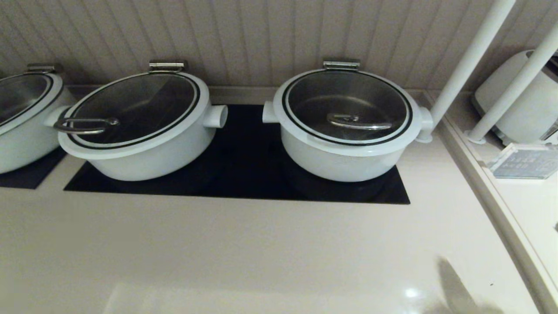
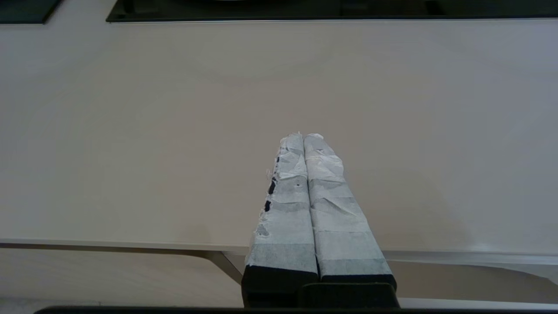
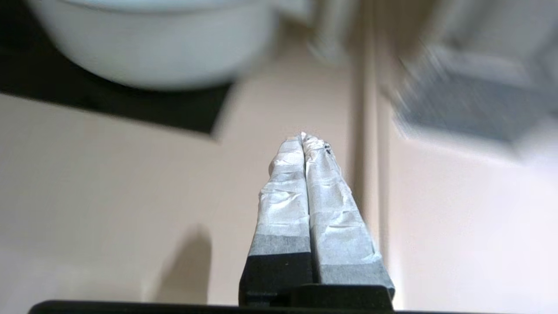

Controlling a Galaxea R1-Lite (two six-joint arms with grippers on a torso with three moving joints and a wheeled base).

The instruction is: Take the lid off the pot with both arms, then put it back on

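Note:
The pot stands on the right of the black hob, white with stub handles. The lid lies shut on it, glass with a white rim, a black ring, a steel hinge at the back and a curved steel bar handle. Neither arm shows in the head view. My left gripper is shut and empty, over bare counter near its front edge. My right gripper is shut and empty, over the counter in front of and to the right of the pot.
A similar white pot with an overhanging loop handle stands left on the black hob; a third pot is at the far left. White poles, a white appliance and a card holder stand beyond the right ledge.

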